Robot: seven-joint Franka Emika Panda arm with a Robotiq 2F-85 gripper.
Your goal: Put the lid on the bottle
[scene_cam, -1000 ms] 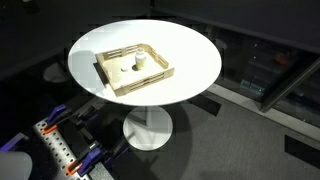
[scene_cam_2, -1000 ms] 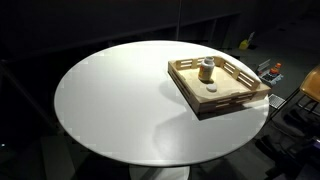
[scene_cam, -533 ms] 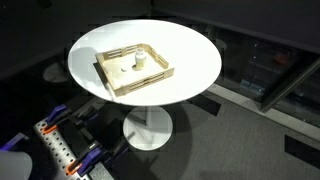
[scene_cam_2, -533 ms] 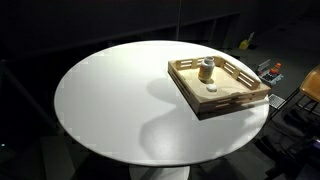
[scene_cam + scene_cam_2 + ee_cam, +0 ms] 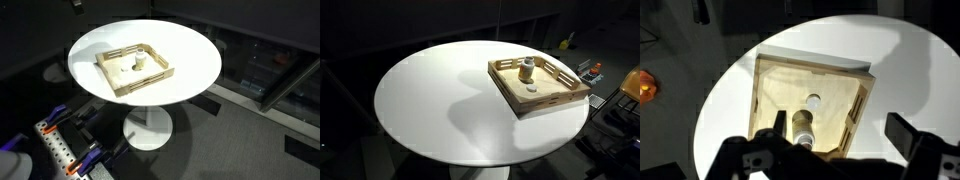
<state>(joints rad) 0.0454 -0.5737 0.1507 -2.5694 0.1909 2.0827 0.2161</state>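
**Lid loose in the tray, claw spread wide above it**

Lid (image 5: 815,100) and bottle (image 5: 803,127) both sit inside the wooden tray (image 5: 757,100), close together but not touching, with a strip of bare wood between them. The lid lies flat on the tray floor, and the bottle stands upright beside it.

In an exterior view the lid (image 5: 124,69) is a pale dot just beside the bottle (image 5: 141,62), both toward the middle of the tray (image 5: 140,86). In an exterior view from another spot the lid (image 5: 531,89) lies on the nearer side of the bottle (image 5: 527,69), well inside the tray's walls (image 5: 555,103). The tray rests on the round white table (image 5: 190,50), off to one side of the tabletop (image 5: 430,100) rather than at its centre.

The claw (image 5: 840,135) shows clearly in the wrist view only, looking straight down on the tray. Its two fingers (image 5: 908,132) stand far apart (about as wide as they look able to go), with nothing between them and nothing gripped. It hangs above the tray and touches neither the lid, the bottle nor the wood. In that view the bottle sits just beside the finger on the picture's left, partly cut off by the dark body of the claw. The lid lies clear in the open, further up the picture, with white table (image 5: 900,60) showing beyond the tray.
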